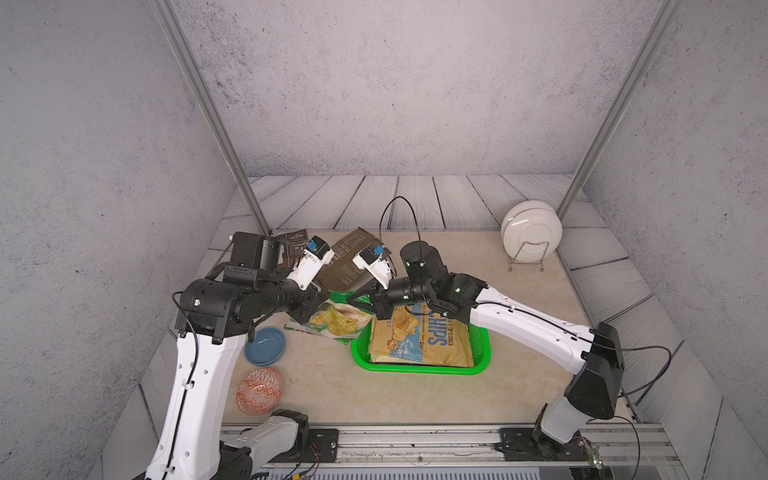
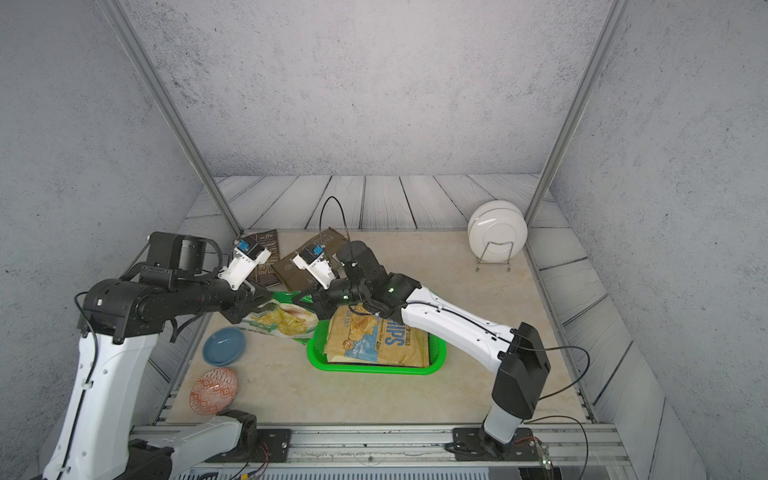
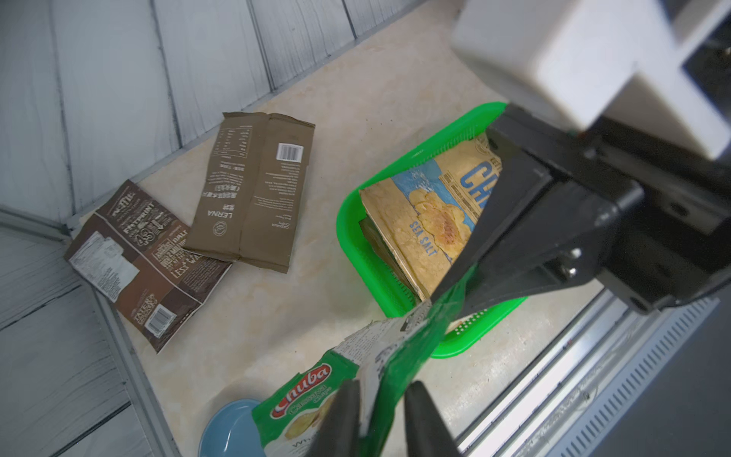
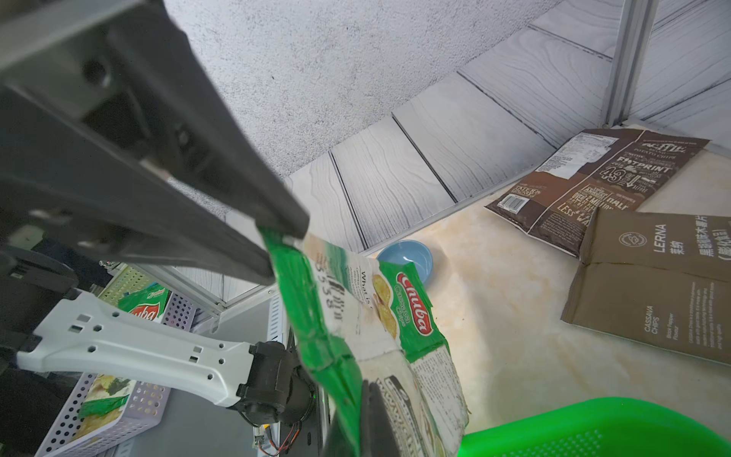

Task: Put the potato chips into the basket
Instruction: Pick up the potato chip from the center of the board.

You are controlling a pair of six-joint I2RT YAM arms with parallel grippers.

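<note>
In both top views the green chip bag (image 1: 336,320) (image 2: 286,321) hangs between the two grippers, just outside the basket (image 1: 415,370) on the side toward the left arm. A yellow-blue bag (image 1: 428,340) lies inside the basket. The left gripper (image 1: 321,306) meets the bag's end farther from the basket, and the right gripper (image 1: 358,300) meets the end nearest it.

In the left wrist view the left gripper (image 3: 381,389) stands spread, with the bag's green edge passing between its fingers. The right gripper (image 3: 444,297) is pressed onto the bag's corner just beside the basket (image 3: 348,221).

In the right wrist view the right gripper (image 4: 362,399) pinches the green chip bag (image 4: 395,316) near the basket's rim (image 4: 593,427).
</note>
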